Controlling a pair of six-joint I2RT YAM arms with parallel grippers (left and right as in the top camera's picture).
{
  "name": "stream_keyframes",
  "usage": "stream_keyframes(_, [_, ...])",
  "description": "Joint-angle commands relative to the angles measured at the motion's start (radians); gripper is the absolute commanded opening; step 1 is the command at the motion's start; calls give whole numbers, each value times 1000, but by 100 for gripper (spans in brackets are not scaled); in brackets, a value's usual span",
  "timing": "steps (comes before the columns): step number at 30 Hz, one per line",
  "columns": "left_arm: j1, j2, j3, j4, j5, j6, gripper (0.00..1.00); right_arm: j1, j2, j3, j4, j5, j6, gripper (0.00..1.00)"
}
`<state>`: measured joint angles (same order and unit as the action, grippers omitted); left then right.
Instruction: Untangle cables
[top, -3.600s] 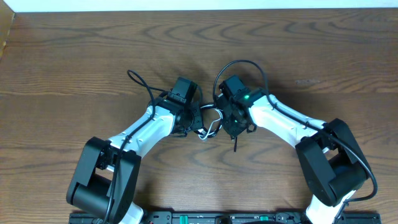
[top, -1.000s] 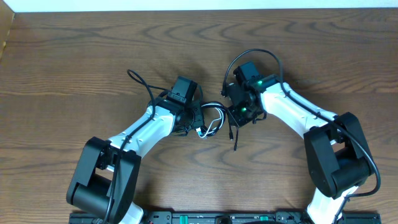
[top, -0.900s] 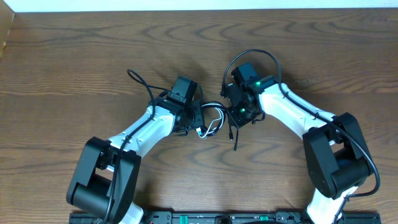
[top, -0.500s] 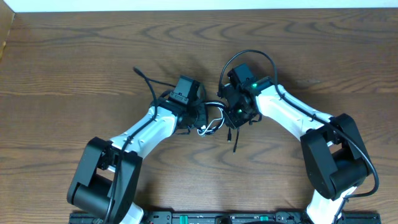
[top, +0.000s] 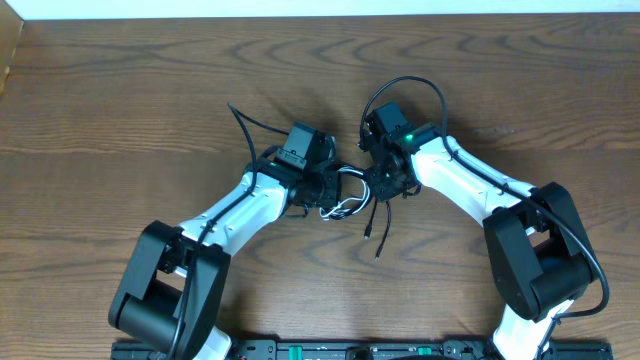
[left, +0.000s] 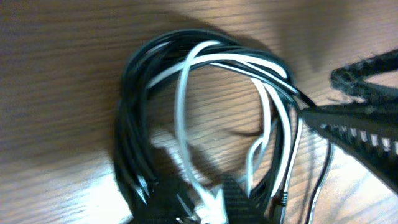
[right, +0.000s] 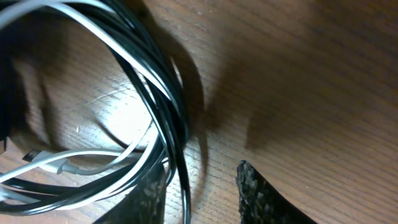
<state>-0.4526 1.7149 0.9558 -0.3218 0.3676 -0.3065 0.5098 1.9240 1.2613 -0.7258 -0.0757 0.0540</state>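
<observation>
Worktop (top: 120, 120): brown wood.
Left gripper (left: 200, 202): just eased apart, white strand between its fingers.
Right gripper (right: 202, 186): spread, black strand running through.
Cables (top: 347, 195): coiled between both grippers, which have closed in; still tangled.

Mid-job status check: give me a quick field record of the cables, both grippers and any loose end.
cables: white cable and black cables looped together in one tangle on the table
tangle position: between the two grippers
left gripper: at the tangle's edge, white cable between its fingers; grip unclear, view blurred
right gripper: open, one black strand running through the gap
loose end: a black plug end trails out toward the robot's base
task state: not yet untangled
</observation>
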Motion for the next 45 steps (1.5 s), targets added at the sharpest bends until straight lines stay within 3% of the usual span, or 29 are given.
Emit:
stream_keyframes(1, [34, -16, 27, -17, -22, 18, 50, 4, -2, 19, 5, 21, 20, 36])
stream_keyframes(13, [70, -18, 15, -22, -92, -25, 52, 5, -2, 19, 28, 13, 55, 43])
stream_keyframes(21, [43, 43, 15, 6, -87, -99, 38, 5, -2, 19, 30, 13, 55, 44])
stream_keyframes(45, [-32, 48, 15, 49, -118, -157, 32, 29, -1, 19, 28, 13, 55, 49])
